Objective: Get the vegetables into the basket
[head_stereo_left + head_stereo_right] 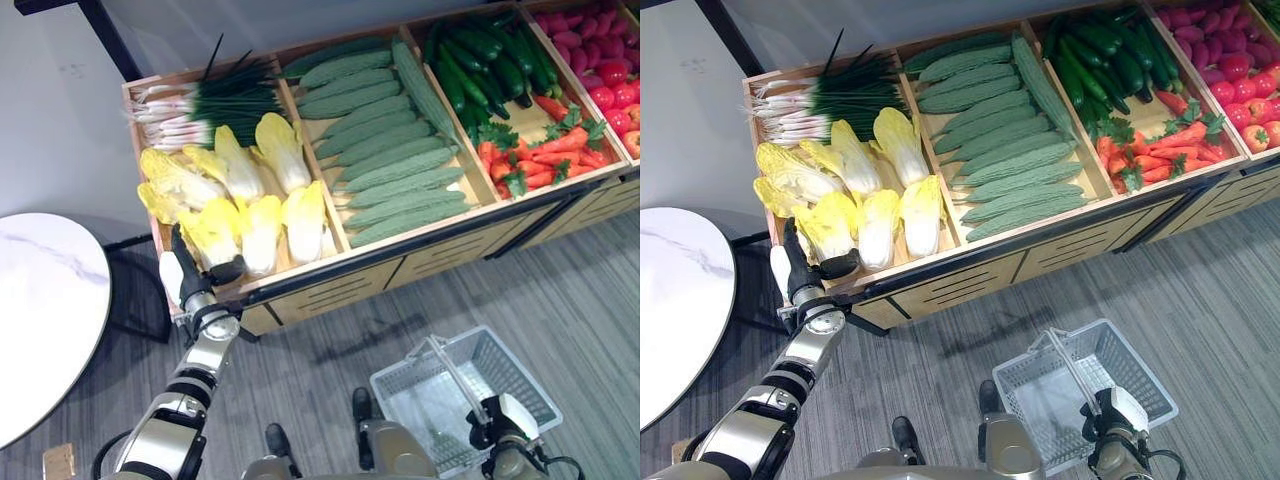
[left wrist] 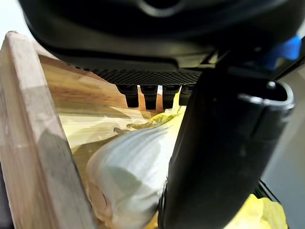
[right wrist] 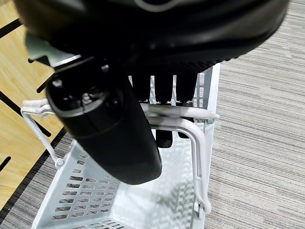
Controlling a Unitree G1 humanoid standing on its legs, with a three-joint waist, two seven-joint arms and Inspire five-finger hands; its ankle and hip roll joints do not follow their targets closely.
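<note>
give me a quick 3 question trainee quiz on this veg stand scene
1. True or false: the basket already holds vegetables.
2. Which hand carries the basket by its handle? A left hand B right hand
3. Fill in: the left hand is at the nearest ____ in the crate.

Key: 1 false, it is empty. 2 B. 3 cabbage.

Left hand [image 1: 188, 272] fingers open, arm extended; right hand [image 3: 143, 95] fingers hooked

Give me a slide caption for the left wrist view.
Left robot hand closing around a pale yellow cabbage in the wooden crate.
</note>
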